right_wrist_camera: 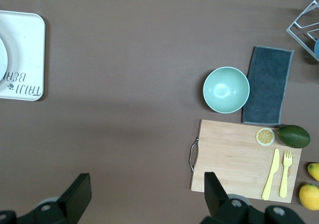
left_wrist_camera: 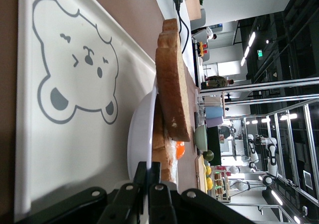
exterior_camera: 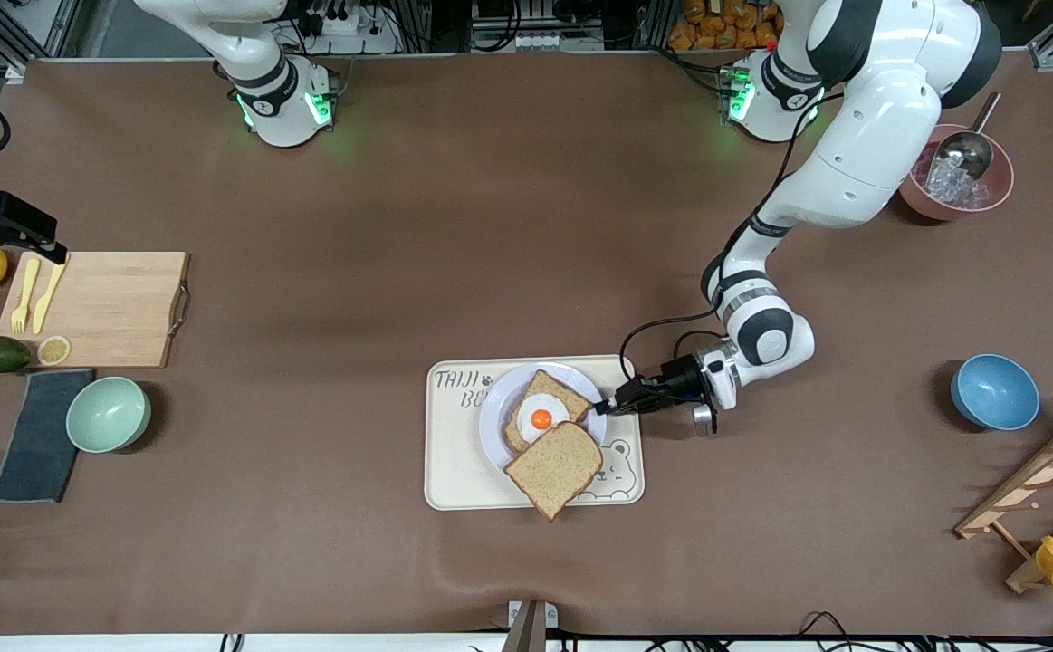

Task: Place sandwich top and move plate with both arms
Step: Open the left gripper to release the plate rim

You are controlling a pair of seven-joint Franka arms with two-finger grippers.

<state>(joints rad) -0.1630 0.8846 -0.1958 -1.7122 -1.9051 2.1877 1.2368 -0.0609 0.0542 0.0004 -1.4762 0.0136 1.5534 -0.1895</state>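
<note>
The plate [exterior_camera: 492,412] sits on a cream bear tray [exterior_camera: 454,475] near the middle of the table. On it lies a bread slice with a fried egg [exterior_camera: 541,417]. The sandwich top [exterior_camera: 555,467] rests partly on that slice and overhangs the plate's rim onto the tray, on the side nearer the front camera. My left gripper [exterior_camera: 610,404] is shut on the plate's rim at the left arm's end; in the left wrist view its fingers [left_wrist_camera: 153,171] pinch the pale rim [left_wrist_camera: 135,134] below the sandwich top [left_wrist_camera: 172,84]. My right gripper [right_wrist_camera: 147,184] hangs open, high over the cutting board's end of the table.
A wooden cutting board [exterior_camera: 110,308] with yellow cutlery, a green bowl [exterior_camera: 108,414], a grey cloth [exterior_camera: 37,435] and fruit lie toward the right arm's end. A blue bowl [exterior_camera: 994,391], a pink bowl of ice [exterior_camera: 956,181] and a wooden rack [exterior_camera: 1038,489] stand toward the left arm's end.
</note>
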